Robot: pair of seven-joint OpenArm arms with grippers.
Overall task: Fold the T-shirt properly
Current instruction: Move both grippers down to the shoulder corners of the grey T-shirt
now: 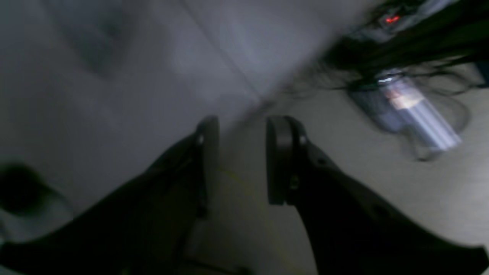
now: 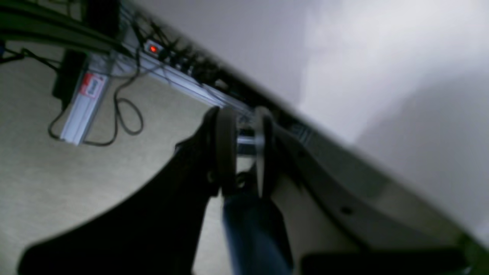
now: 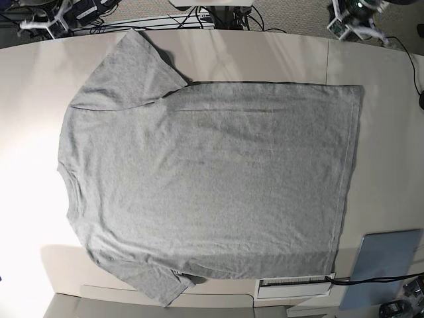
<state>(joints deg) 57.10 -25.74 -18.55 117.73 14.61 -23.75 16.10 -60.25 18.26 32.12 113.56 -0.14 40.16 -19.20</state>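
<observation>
T-shirt (image 3: 205, 185), one, grey, lying spread flat on the table (image 3: 387, 119), well apart from both grippers. Left gripper (image 1: 242, 160): one, jaws standing apart, gripping nothing. Right gripper (image 2: 244, 151): one, jaws narrowly parted, gripping nothing. Both are hanging over floor beyond the table edge.

A pale, off-white table (image 3: 391, 119) fills most of the base view. Near its right corner lies a flat blue-grey sheet (image 3: 383, 265), and just left of that sits a small white box (image 3: 295, 286) with a dark cable running off to the right. Beyond the far edge, tangled black cables (image 3: 165, 20) lie on a carpeted floor. In the right wrist view, a power strip (image 2: 153, 49) shows a red light, with a looped black cord (image 2: 126, 114) on beige carpet (image 2: 57, 183).
</observation>
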